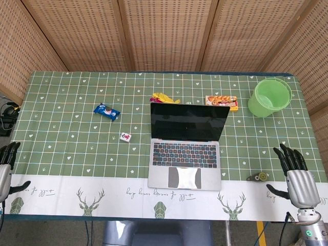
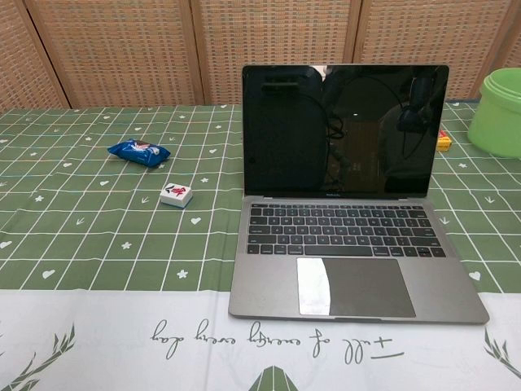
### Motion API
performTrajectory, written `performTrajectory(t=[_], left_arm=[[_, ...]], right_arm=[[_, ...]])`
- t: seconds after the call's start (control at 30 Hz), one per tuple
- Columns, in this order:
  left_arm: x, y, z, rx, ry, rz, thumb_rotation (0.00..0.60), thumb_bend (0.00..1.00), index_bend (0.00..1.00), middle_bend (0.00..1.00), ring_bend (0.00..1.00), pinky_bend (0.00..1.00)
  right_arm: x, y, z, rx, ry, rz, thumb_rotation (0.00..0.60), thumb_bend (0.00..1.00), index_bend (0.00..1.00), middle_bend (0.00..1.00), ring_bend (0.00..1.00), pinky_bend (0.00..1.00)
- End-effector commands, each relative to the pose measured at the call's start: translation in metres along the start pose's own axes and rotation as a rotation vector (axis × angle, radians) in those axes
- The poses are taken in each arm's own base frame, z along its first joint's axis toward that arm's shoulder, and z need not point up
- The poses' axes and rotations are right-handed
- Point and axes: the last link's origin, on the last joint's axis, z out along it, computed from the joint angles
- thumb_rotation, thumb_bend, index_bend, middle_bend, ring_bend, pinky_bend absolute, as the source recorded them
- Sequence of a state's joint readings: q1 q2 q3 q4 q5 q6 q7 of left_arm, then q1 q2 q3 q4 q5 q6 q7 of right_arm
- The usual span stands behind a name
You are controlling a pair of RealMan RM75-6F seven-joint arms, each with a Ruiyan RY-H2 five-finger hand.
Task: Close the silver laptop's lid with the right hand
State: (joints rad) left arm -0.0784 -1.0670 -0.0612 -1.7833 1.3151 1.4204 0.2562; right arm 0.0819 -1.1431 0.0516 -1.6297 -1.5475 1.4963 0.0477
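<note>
The silver laptop (image 1: 185,156) (image 2: 350,236) stands open in the middle of the table, its dark screen (image 2: 342,130) upright and facing me. My right hand (image 1: 296,174) hovers at the table's front right edge, well to the right of the laptop, fingers apart and holding nothing. My left hand (image 1: 6,163) shows at the far left edge, fingers apart and empty. Neither hand appears in the chest view.
A green bucket (image 1: 270,96) (image 2: 503,110) stands at the back right. A snack box (image 1: 222,101) and yellow item (image 1: 164,97) lie behind the laptop. A blue packet (image 1: 106,110) (image 2: 139,151) and a small white tile (image 1: 125,137) (image 2: 176,194) lie left. A small object (image 1: 258,177) sits front right.
</note>
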Motion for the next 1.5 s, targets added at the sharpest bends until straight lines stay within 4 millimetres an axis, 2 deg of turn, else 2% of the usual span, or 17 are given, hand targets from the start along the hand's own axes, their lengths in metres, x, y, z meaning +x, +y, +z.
performTrajectory(t=[0.03, 0.77, 0.93, 1.1, 1.33, 1.5], left_arm=[[0.002, 0.001, -0.001, -0.004, 0.008, -0.001, 0.600, 0.00, 0.00, 0.00, 0.00, 0.00], [0.007, 0.001, -0.003, -0.022, 0.038, -0.007, 0.600, 0.00, 0.00, 0.00, 0.00, 0.00], [0.007, 0.000, -0.003, -0.018, 0.036, -0.010, 0.600, 0.00, 0.00, 0.00, 0.00, 0.00], [0.010, -0.002, -0.001, -0.008, 0.050, -0.016, 0.600, 0.00, 0.00, 0.00, 0.00, 0.00], [0.012, -0.003, 0.000, 0.000, 0.066, -0.013, 0.600, 0.00, 0.00, 0.00, 0.00, 0.00], [0.013, -0.004, 0.000, 0.000, 0.081, -0.012, 0.600, 0.00, 0.00, 0.00, 0.00, 0.00]], right_arm=[[0.000, 0.001, 0.000, -0.004, -0.004, -0.003, 0.600, 0.12, 0.00, 0.00, 0.00, 0.00], [-0.003, 0.000, 0.002, -0.007, -0.015, 0.023, 0.600, 0.12, 0.00, 0.00, 0.00, 0.00], [-0.006, -0.003, 0.004, -0.012, -0.014, 0.081, 0.600, 0.12, 0.00, 0.00, 0.00, 0.00], [-0.009, -0.012, 0.016, -0.026, -0.025, 0.259, 0.600, 0.12, 0.00, 0.00, 0.00, 0.00], [-0.005, -0.040, 0.057, -0.064, -0.102, 0.667, 0.600, 0.16, 0.00, 0.00, 0.00, 0.00], [-0.002, -0.051, 0.079, -0.096, -0.135, 0.871, 0.600, 0.23, 0.00, 0.00, 0.00, 0.00]])
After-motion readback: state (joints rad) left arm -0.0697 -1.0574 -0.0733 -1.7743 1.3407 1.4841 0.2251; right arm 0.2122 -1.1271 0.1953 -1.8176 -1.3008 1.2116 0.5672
